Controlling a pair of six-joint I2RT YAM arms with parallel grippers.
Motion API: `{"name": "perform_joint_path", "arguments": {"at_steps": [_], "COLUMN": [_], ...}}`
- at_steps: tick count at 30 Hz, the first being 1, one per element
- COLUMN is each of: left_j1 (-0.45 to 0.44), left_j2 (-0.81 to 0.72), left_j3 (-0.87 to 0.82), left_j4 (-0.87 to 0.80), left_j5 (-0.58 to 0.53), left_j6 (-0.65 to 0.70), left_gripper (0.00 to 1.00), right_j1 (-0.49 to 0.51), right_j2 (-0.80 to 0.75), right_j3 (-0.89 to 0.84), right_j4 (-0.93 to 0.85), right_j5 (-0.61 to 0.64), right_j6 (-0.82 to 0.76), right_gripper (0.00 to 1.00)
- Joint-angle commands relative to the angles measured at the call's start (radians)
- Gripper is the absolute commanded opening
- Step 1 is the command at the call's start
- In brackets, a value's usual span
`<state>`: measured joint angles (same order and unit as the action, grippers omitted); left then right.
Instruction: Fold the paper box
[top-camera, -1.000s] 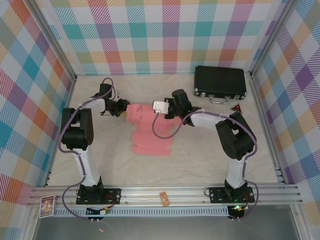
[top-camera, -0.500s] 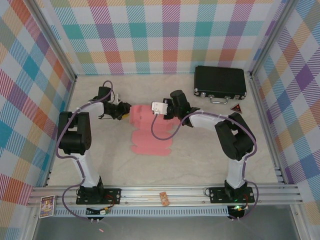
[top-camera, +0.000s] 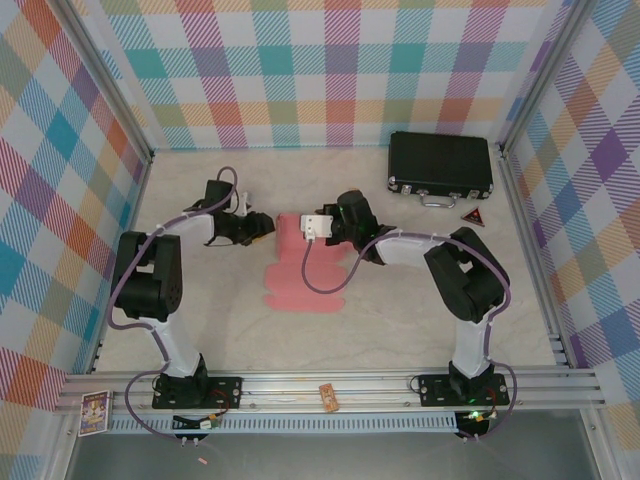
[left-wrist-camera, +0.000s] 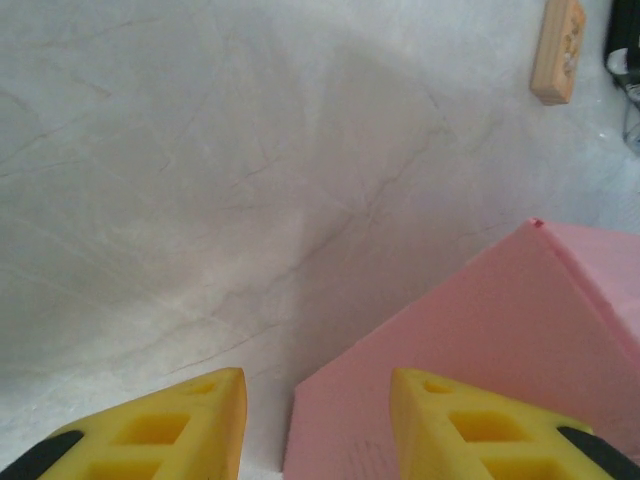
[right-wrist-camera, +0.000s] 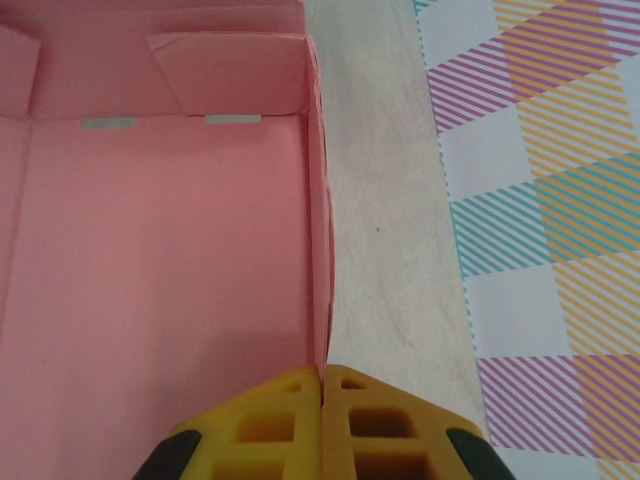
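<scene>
The pink paper box (top-camera: 305, 268) lies partly folded mid-table, its far end raised into walls. My right gripper (top-camera: 304, 228) is at that far end. In the right wrist view it (right-wrist-camera: 322, 385) is shut on the edge of an upright side wall (right-wrist-camera: 318, 230), with the box floor (right-wrist-camera: 160, 260) to its left and flaps at the far wall. My left gripper (top-camera: 263, 227) is at the box's left side. In the left wrist view it (left-wrist-camera: 318, 420) stands open, the corner of a raised pink panel (left-wrist-camera: 480, 330) lying between the yellow fingers (left-wrist-camera: 190, 425).
A black hard case (top-camera: 440, 165) sits at the back right, with a small red triangle (top-camera: 471, 216) in front of it. A tan wooden block (top-camera: 327, 396) rests on the front rail, and another block is seen on the table in the left wrist view. Plaid walls enclose the table.
My left gripper has moved right, up to the box's left side, and its jaws narrowed slightly. The box's far-left flap has been pushed up. My right gripper stayed shut, shifting slightly left.
</scene>
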<state>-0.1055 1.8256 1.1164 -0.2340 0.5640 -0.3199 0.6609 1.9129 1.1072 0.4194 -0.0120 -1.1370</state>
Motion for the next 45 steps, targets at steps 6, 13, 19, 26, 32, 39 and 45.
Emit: {"name": "perform_joint_path", "arguments": {"at_steps": [6,13,19,26,32,39,45], "left_j1": [-0.004,-0.005,-0.004,-0.004,-0.003,-0.001,0.017], "left_j2": [-0.083,-0.127,-0.152,-0.209,-0.186,-0.215,-0.238], "left_j3": [-0.07,-0.115,-0.125,-0.18,-0.206,-0.238,-0.244], "left_j4": [0.034,0.071,0.105,0.166,0.186,0.175,0.157], "left_j5": [-0.087,-0.108,-0.121,-0.226,-0.203,-0.271,-0.327], "left_j6": [0.029,0.038,0.038,0.023,0.024,0.029,0.048], "left_gripper": [0.42,0.42,0.42,0.42,0.42,0.42,0.43], "right_j1": [0.043,0.058,0.072,0.104,0.124,0.142,0.15], "right_j2": [0.048,0.072,0.111,0.164,0.233,0.25,0.268], "right_j3": [-0.07,-0.091,-0.108,-0.14,-0.152,-0.183,-0.217], "right_j4": [0.28,0.415,0.554,0.761,0.914,0.969,0.987], "right_j5": [0.092,0.143,0.183,0.23,0.256,0.27,0.286], "right_j6": [-0.121,-0.185,-0.293,-0.443,-0.528,-0.553,-0.555], "right_gripper": [0.05,0.05,0.05,0.05,0.06,0.06,0.07]}}
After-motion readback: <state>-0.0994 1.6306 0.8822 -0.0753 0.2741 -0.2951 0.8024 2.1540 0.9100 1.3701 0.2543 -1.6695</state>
